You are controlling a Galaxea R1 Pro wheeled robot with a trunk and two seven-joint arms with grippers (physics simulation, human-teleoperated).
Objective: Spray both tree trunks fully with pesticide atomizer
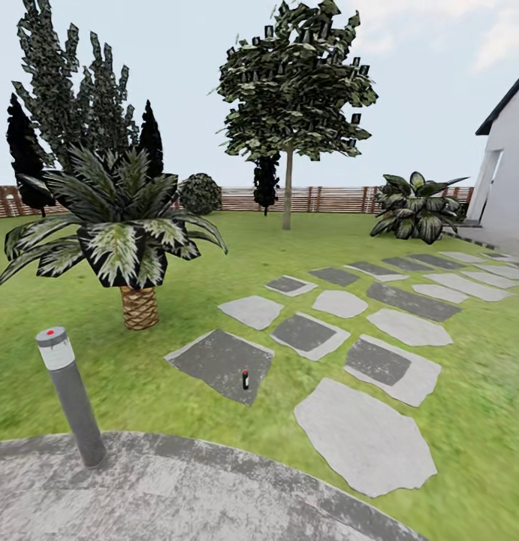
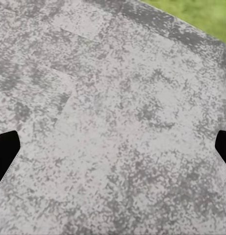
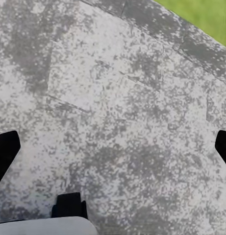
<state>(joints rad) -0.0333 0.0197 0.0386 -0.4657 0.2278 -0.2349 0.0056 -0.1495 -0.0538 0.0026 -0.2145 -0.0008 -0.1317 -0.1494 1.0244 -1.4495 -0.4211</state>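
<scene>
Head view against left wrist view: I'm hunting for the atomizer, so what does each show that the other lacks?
Head view: the pesticide atomizer upright on a dark stepping stone, one tree with its trunk, a palm-like plant, a bollard lamp.
Left wrist view: the left gripper's dark fingertips at both edges, spread wide over bare ground.
Both: grey speckled paving bordered by green lawn.

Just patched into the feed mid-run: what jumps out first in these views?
The short palm-like plant dominates the lawn at left, with a grey bollard lamp post on the paving in front of it. A tall tree stands far back by the wooden fence. The pesticide atomizer is a tiny dark bottle upright on the nearest dark stepping stone.
</scene>
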